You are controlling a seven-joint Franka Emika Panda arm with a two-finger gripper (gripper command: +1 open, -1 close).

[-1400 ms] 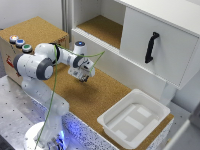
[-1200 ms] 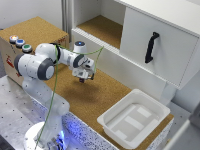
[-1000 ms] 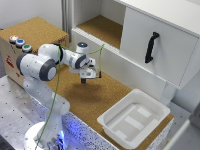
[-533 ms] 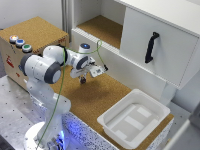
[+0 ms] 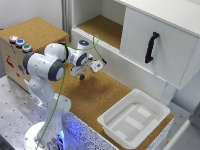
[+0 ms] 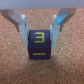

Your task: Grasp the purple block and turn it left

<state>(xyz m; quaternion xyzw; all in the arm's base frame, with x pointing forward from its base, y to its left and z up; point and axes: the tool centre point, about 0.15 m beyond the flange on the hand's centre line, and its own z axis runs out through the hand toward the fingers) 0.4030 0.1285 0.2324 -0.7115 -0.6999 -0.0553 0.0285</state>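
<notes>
The purple block (image 6: pixel 40 46) is a small dark cube with a yellow "3" on the face toward the wrist camera. It sits between my gripper's (image 6: pixel 40 39) two fingers, which press on its sides. In the exterior view my gripper (image 5: pixel 83 73) hangs over the cork mat in front of the cabinet. The block (image 5: pixel 81 77) shows as a dark spot at its tips, above the cork.
A white tray (image 5: pixel 107 120) stands on the cork at the exterior view's right. A white cabinet door with a black handle (image 5: pixel 151 47) and an open cork-floored shelf (image 5: pixel 100 27) are behind. A box with coloured buttons (image 5: pixel 20 42) stands at the left.
My gripper has stayed roughly in place with the block in it, and the wrist has turned.
</notes>
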